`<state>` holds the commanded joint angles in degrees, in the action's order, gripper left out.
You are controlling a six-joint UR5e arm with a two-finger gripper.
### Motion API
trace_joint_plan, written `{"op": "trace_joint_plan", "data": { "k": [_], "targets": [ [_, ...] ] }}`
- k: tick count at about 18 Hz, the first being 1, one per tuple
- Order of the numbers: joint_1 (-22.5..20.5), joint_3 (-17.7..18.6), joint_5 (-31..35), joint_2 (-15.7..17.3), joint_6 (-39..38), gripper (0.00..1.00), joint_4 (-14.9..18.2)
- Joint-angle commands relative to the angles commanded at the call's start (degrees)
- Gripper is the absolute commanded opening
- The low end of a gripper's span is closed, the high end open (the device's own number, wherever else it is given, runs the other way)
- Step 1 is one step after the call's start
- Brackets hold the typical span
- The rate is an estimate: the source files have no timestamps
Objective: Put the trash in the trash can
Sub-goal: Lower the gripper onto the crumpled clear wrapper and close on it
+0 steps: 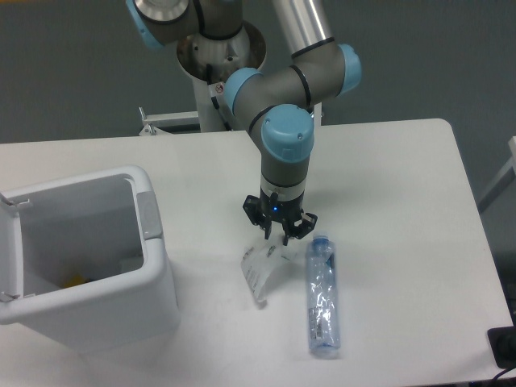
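The crumpled white-and-clear wrapper (261, 270) sits on the white table just left of the crushed clear bottle (322, 297). The bottle lies lengthwise with its blue cap towards the arm. My gripper (276, 239) points straight down over the wrapper's top edge. Its fingers are close together and pinch that edge, while the wrapper's lower end still touches the table. The white trash can (153, 266) with a grey tab (150, 216) stands at the front left, well left of the gripper. Its opening faces up.
Something small and yellow (74, 280) lies inside the can. The table's right edge (476, 218) is beyond the bottle. A dark object (504, 345) sits at the lower right corner.
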<state>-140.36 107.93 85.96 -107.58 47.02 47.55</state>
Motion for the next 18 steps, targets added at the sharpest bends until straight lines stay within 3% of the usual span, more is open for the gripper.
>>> {"op": "trace_joint_plan", "data": {
  "k": [4,8,13,15,18],
  "targets": [
    [0.0,-0.4,-0.4,0.8,-0.3,0.00,0.0],
    [-0.2,-3.8,-4.0,3.2,-3.3,0.00,0.1],
    [-2.1,-14.0,-12.8,4.4,-15.8,0.00,0.1],
    [-2.4,-18.0,-16.3,6.1,-26.4,0.00,0.1],
    [-2.0,-21.2,-19.6,8.6,-35.9,0.00,0.1]
  ]
}}
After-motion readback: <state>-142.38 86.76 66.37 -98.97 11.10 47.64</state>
